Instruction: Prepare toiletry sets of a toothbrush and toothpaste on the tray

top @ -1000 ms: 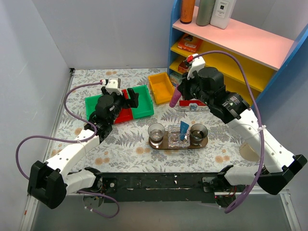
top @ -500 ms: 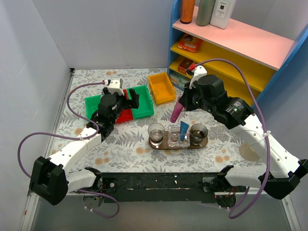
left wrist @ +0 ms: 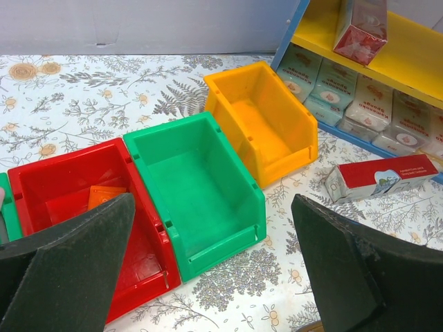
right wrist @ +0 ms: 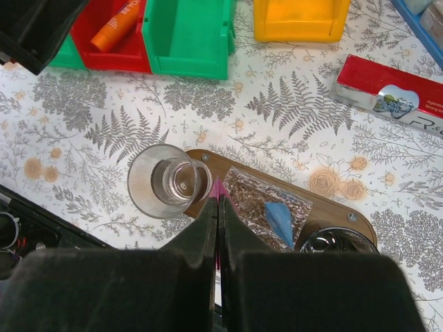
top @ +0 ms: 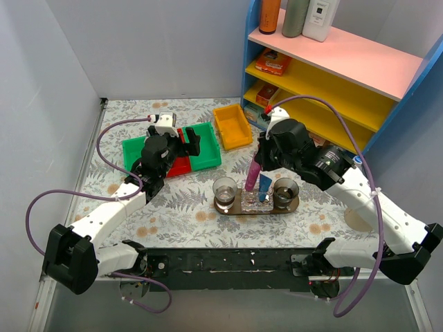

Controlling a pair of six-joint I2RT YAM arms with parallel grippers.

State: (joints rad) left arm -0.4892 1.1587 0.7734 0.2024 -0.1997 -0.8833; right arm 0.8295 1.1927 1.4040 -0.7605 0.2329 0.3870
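Note:
My right gripper [top: 261,160] [right wrist: 219,207] is shut on the magenta toothpaste tube [top: 252,177] [right wrist: 219,189], which hangs nearly upright above the tray's left half. The dark-brown oval tray [top: 237,207] [right wrist: 235,164] carries a clear glass [top: 225,189] [right wrist: 168,182] at its left end, a square clear holder [top: 256,197] [right wrist: 266,207] in the middle and a second glass [top: 286,191] [right wrist: 336,242] at its right end. The blue toothpaste tube [top: 265,186] [right wrist: 280,218] stands in the holder. My left gripper [top: 185,140] [left wrist: 214,277] is open and empty over the red and green bins.
A red bin [left wrist: 76,200] [top: 178,163] holds an orange tube [right wrist: 116,29]. Next to it are a green bin [left wrist: 197,187] [top: 205,145] and a yellow bin [left wrist: 266,121] [top: 231,126]. A red-and-white toothpaste box [left wrist: 384,176] [right wrist: 387,97] lies by the blue-and-yellow shelf [top: 332,76].
My right gripper has carried the magenta tube down, from beside the yellow bin to just over the tray. The left arm has hardly moved.

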